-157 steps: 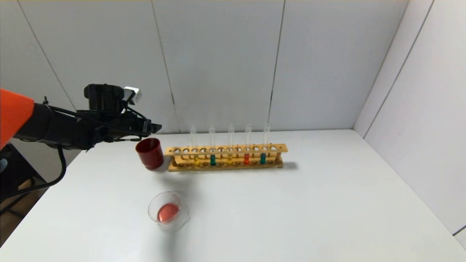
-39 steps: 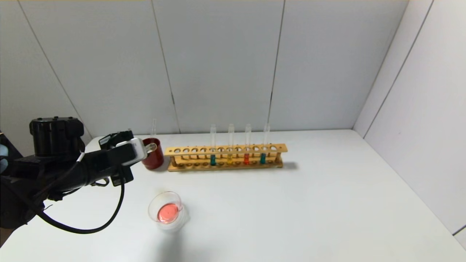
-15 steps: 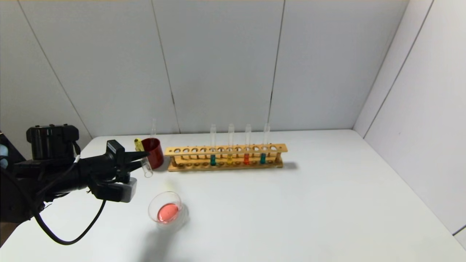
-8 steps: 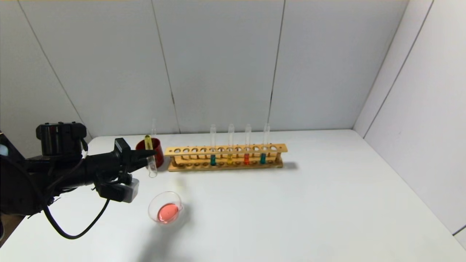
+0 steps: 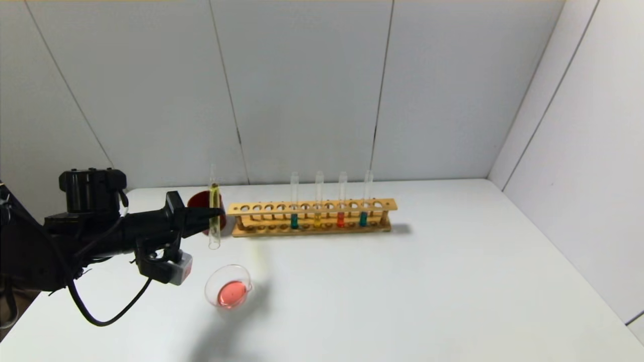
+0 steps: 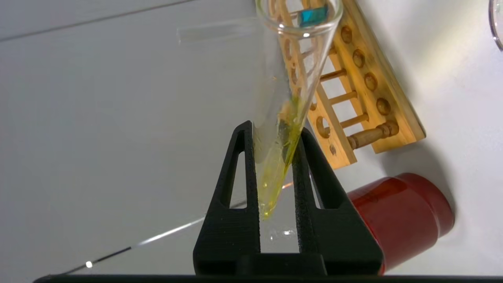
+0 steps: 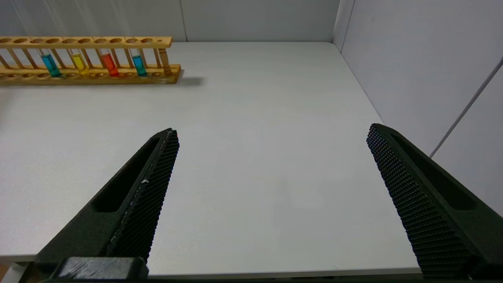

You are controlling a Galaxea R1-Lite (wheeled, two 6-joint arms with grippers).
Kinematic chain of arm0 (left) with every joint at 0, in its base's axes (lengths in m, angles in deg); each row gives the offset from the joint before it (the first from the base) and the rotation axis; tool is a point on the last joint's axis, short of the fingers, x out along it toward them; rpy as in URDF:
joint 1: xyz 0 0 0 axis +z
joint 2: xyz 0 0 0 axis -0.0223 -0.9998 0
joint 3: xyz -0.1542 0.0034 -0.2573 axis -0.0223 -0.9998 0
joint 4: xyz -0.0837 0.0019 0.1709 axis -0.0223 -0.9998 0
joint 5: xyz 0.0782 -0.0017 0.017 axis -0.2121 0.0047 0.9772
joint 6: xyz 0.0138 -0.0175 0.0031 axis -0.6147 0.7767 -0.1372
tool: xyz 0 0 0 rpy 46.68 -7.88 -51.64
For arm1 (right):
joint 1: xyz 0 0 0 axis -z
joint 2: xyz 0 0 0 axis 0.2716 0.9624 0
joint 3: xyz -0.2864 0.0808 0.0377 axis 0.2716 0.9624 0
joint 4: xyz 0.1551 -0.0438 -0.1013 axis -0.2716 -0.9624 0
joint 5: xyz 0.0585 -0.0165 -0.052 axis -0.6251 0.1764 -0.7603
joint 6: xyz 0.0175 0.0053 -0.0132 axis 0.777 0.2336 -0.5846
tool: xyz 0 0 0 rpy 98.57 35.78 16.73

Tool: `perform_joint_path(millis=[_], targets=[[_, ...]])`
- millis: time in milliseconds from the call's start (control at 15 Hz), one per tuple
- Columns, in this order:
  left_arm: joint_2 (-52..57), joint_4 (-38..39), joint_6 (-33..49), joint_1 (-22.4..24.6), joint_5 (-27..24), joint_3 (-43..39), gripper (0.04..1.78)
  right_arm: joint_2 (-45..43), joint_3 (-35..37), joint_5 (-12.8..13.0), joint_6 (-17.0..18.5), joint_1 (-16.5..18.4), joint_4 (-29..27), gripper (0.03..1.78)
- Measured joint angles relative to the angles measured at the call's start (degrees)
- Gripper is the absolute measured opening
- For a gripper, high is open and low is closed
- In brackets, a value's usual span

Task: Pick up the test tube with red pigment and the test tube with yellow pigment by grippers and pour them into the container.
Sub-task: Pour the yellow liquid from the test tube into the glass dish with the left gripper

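My left gripper [image 5: 219, 213] is shut on the test tube with yellow pigment [image 5: 215, 221] and holds it upside down, its open mouth pointing down. Yellow liquid runs along the tube's wall [image 6: 290, 78] between the gripper's jaws [image 6: 274, 129]. The tube's mouth hangs above and just behind the container [image 5: 208, 286], a clear glass dish with red liquid in its bottom. A clear tube, apparently empty, stands in the dark red cup [image 5: 201, 201] behind the held tube. My right gripper [image 7: 272, 129] is open and empty over the table's near right edge.
A wooden rack [image 5: 312, 206] at the back holds two teal tubes, a yellow one and a red one; it also shows in the right wrist view [image 7: 90, 76]. The red cup [image 6: 397, 220] stands at the rack's left end. Wall panels stand behind and to the right.
The yellow tube has left the rack in my left gripper. Over the last second the gripper moved right and turned the tube from slanted to mouth straight down.
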Motion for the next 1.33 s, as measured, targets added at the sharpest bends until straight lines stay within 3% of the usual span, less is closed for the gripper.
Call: perform_joint_path(millis=[333,1333], targets=[[-2.1,-0.1,-5.7,0.3,-1.0,0.0,0.3,0.0,0.0,0.0,0.0,0.0,0.0,1.75],[-6.9,0.0,-11.0,1.9,-2.0,4.8,0.3,0.0,0.0,0.0,0.0,0.0,0.0,1.75]])
